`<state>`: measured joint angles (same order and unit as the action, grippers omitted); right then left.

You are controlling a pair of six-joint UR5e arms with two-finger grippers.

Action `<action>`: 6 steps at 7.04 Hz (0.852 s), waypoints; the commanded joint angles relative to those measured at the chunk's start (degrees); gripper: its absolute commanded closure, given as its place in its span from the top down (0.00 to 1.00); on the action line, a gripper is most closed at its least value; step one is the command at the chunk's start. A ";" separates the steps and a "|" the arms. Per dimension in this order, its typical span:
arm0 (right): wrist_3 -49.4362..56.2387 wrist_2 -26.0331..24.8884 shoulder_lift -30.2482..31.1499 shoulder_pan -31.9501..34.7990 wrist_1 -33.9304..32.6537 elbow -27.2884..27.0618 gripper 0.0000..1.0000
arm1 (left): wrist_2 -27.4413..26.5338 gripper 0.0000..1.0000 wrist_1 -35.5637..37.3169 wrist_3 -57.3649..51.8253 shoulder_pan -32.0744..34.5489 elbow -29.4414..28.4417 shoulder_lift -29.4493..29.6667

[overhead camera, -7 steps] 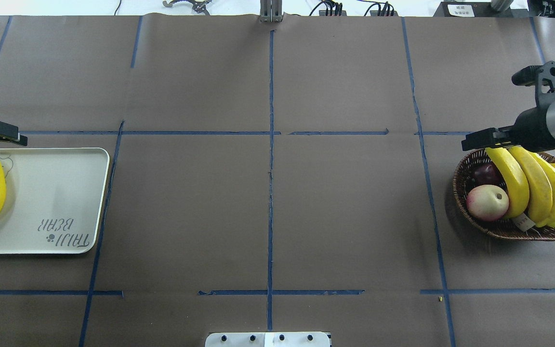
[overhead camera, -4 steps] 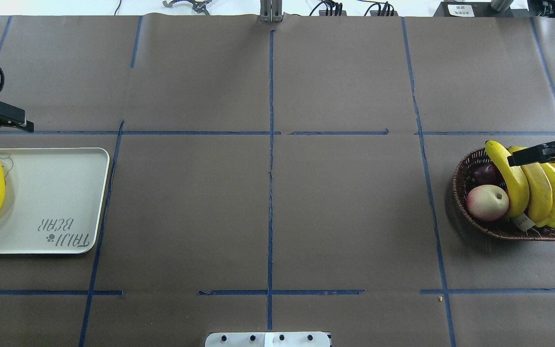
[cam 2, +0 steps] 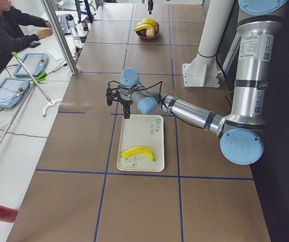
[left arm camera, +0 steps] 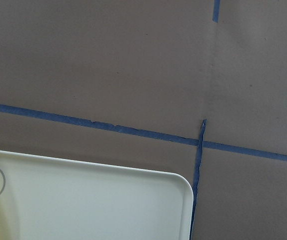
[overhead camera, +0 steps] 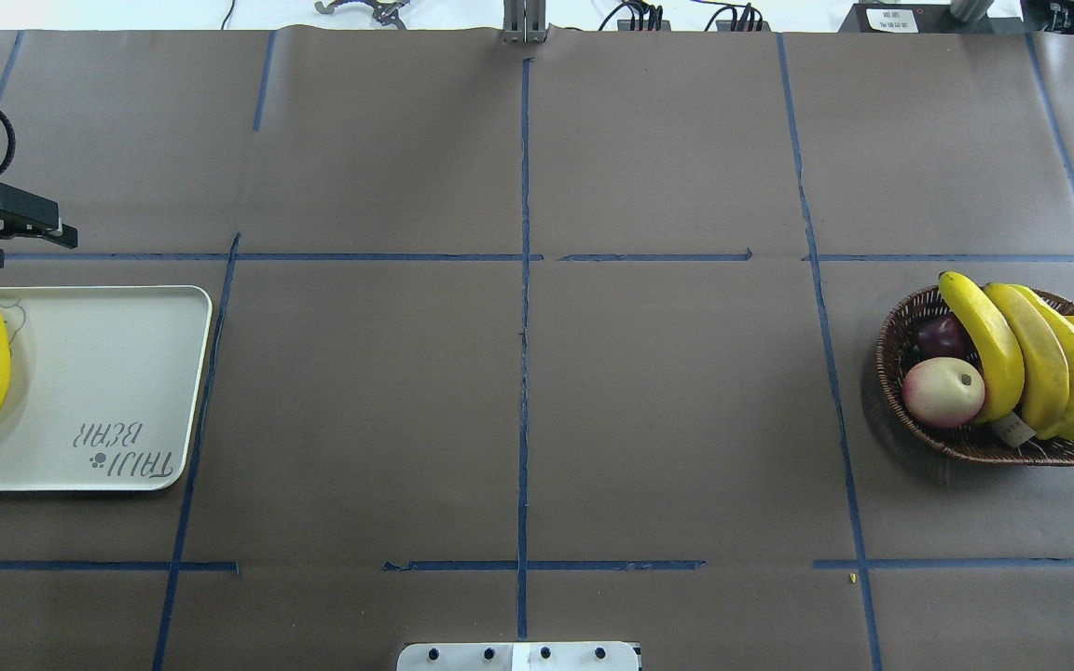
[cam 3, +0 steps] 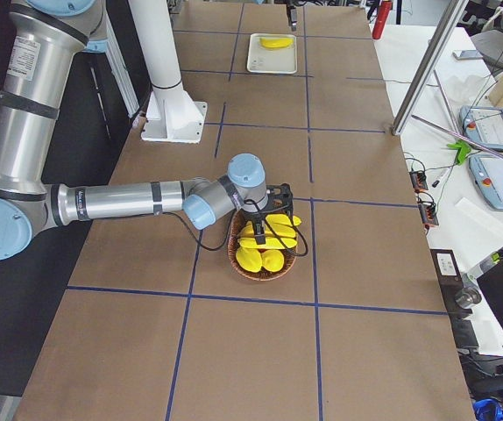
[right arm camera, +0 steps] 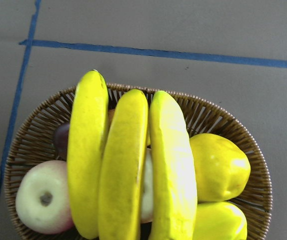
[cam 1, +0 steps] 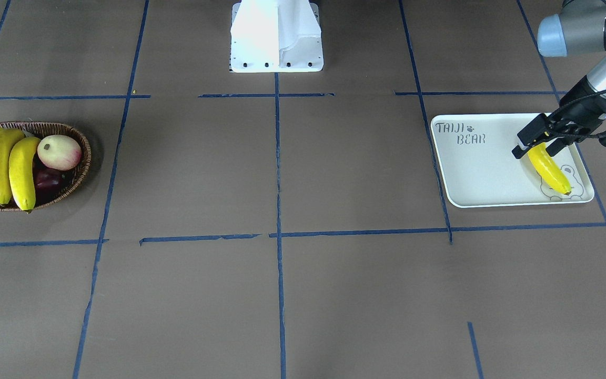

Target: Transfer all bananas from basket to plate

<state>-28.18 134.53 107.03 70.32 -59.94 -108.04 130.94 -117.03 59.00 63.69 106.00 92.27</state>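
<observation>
One banana [cam 1: 547, 168] lies on the plate [cam 1: 479, 176], over the printed bear at the end away from the lettering. The overhead view cuts off its lower end and that side of the plate. The left gripper [cam 1: 534, 152] hangs clear of the banana with its fingers spread apart and nothing between them. In the overhead view it sits at the frame's edge, beyond the plate's far rim, with its body mostly out of frame. The left wrist camera catches only a plate corner, tape lines and a sliver of yellow.

Three bananas [right arm camera: 123, 170] lie side by side in the basket [overhead camera: 901, 349], their tips propped on its far rim. A pink fruit [overhead camera: 943, 391] and a dark fruit [overhead camera: 943, 335] lie beside them. Two more yellow pieces [right arm camera: 218, 165] sit on their other side, and it is hard to tell whether these are bananas or other fruit. A small tag [overhead camera: 1012, 431] pokes out under the bunch.

The right gripper [cam 3: 273, 209] is above the basket. Only a tip shows at the overhead view's edge, one finger appears in the front view, and its own camera shows no fingers. Those fingers are spread.
</observation>
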 commanded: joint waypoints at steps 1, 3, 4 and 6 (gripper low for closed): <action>0.14 1.96 -0.24 0.26 2.10 5.11 0.97 | 0.11 1.00 -0.13 3.91 -0.67 0.09 1.68; 0.58 2.06 -0.33 -0.35 2.81 5.64 0.79 | 0.11 1.00 -0.13 4.02 -0.67 0.09 1.69; 0.75 1.97 -0.33 -1.75 2.90 6.08 0.79 | 0.11 1.00 -0.13 4.02 -0.76 0.09 1.69; 0.50 1.88 -0.77 -3.77 2.90 6.70 0.79 | -0.07 1.00 -0.13 4.02 -1.02 0.00 1.78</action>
<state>-27.52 136.48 106.48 67.81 -57.07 -101.76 130.96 -117.16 63.01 62.86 106.03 93.98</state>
